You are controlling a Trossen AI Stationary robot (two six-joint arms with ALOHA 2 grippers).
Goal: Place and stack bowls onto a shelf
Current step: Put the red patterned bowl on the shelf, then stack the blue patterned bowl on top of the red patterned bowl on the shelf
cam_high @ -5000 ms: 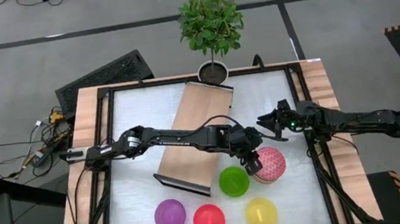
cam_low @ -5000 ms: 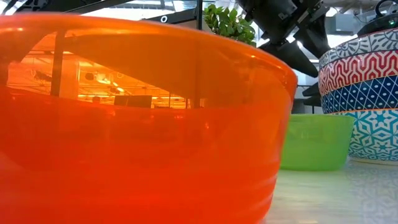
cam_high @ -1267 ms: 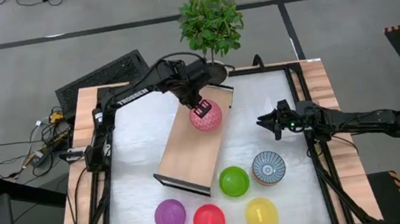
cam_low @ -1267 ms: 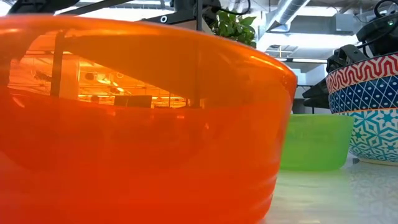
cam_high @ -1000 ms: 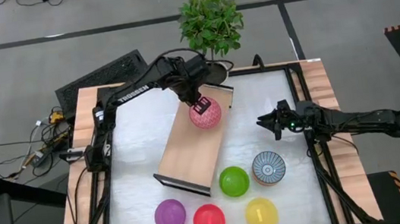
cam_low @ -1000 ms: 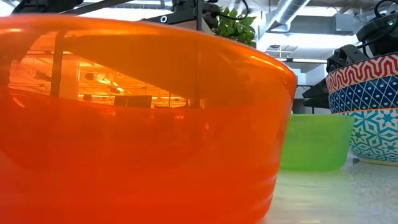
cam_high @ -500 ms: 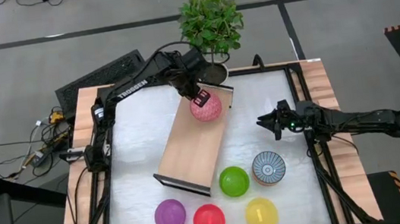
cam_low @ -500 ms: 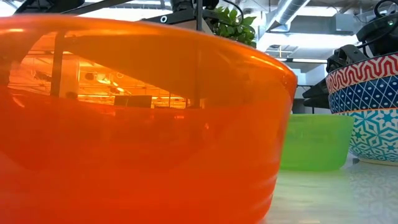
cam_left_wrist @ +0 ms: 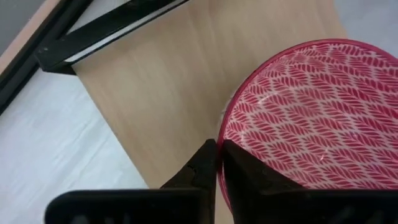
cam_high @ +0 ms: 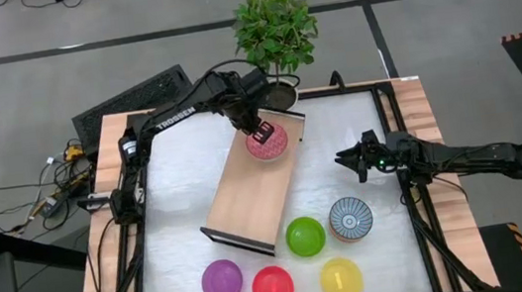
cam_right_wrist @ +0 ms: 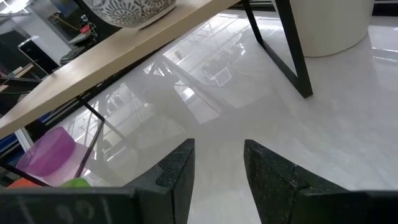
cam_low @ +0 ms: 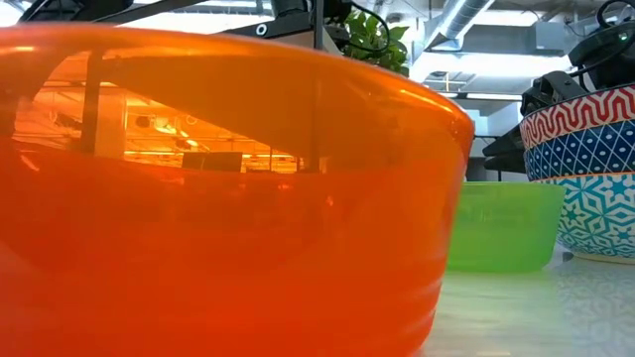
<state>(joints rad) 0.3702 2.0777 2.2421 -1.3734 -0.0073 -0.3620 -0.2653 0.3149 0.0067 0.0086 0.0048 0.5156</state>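
Observation:
A red-white patterned bowl (cam_high: 269, 144) stands upright on the far end of the shelf (cam_high: 238, 199), a light-wood board lying aslant across the table's middle. My left gripper (cam_high: 259, 127) is above the bowl's far side and shut on it. My right gripper (cam_high: 343, 163) hangs open and empty over the table's right side. A green bowl (cam_high: 305, 236), a stack of blue-white patterned bowls (cam_high: 351, 219), a purple bowl (cam_high: 222, 281), a red bowl (cam_high: 272, 287) and a yellow bowl (cam_high: 340, 279) sit on the table near its front edge. My left gripper pinches the bowl's rim (cam_left_wrist: 219, 140) on its far-left side, one finger inside the bowl and one outside. The fingers come from above, pointing down. The bowl (cam_left_wrist: 311, 112) is upright, and its base seems to rest on the shelf board (cam_left_wrist: 155, 93).
A dark plant pot (cam_high: 279, 92) with a leafy plant stands just beyond the shelf's far end. In the low view the red bowl (cam_low: 198, 198) fills most of the picture, with the green bowl (cam_low: 501, 223) and the patterned stack (cam_low: 585, 169) beside it.
My left gripper has carried the red-white bowl well toward the table's far edge and left, onto the shelf's far end. The bowl stays upright in the hold.

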